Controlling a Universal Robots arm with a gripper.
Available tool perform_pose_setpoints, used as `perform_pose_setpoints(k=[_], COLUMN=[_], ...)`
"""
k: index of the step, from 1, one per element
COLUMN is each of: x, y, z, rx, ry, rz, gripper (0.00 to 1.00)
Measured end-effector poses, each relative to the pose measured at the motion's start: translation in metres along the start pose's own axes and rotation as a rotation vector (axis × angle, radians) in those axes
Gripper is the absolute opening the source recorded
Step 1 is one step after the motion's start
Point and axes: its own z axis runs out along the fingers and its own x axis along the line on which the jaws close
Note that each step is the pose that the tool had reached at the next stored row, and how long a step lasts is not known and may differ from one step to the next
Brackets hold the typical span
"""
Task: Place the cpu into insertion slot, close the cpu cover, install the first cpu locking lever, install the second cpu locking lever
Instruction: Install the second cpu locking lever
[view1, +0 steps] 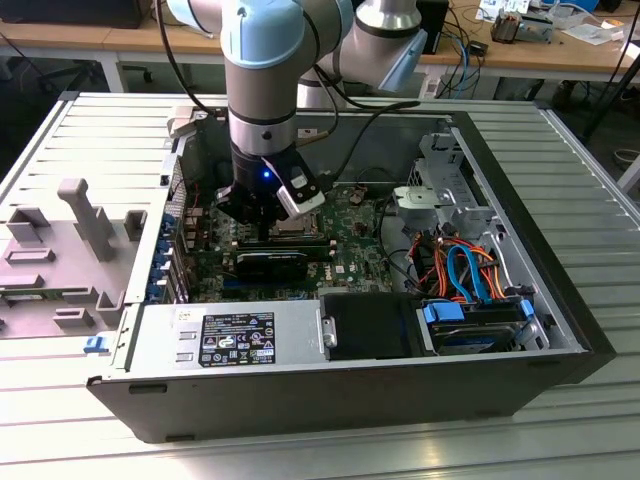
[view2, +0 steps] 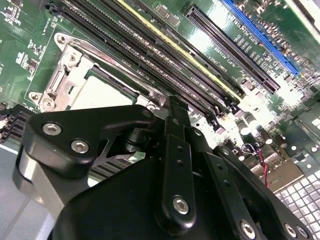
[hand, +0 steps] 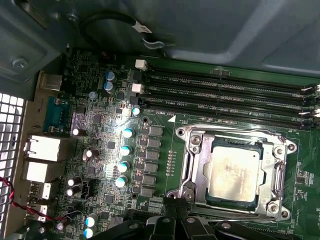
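The small square cpu with a dull silver-grey top (hand: 234, 172) is lying in its socket, the thin silver metal cpu cover (hand: 235, 134) framing it. The black claw (view2: 172, 107) is hovering beside the socket, narrowed and holding nothing; pressing off-line could scrape the green motherboard (hand: 155, 115)
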Motion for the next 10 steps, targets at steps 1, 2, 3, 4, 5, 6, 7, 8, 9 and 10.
perform_pose_setpoints(k=[1,2,3,4,5,6,7,8,9,10], x=[0.0000,0.0000,0.0000,0.0000,0.0000,-0.0001,-0.0001,-0.0001,-0.0002,-0.0003], y=[0.0000,0.0000,0.0000,0.0000,0.0001,0.0002,0.0004,0.0008,0.0013,0.0015], z=[0.0000,0.0000,0.0000,0.0000,0.0000,0.0000,0.0000,0.0000,0.0000,0.0001], rx=[-0.0013,-0.0024,-0.0026,-0.0026,-0.0027,-0.0027,-0.0026,-0.0026,-0.0025,-0.0026], ry=[-0.0001,-0.0003,-0.0004,-0.0004,-0.0004,-0.0003,-0.0003,-0.0003,-0.0003,-0.0003], rz=[0.000,-0.001,-0.001,-0.002,-0.002,-0.002,-0.002,-0.002,-0.003,-0.003], gripper=[0.11,0.11,0.11,0.11,0.11,0.11,0.11,0.11,0.11,0.11])
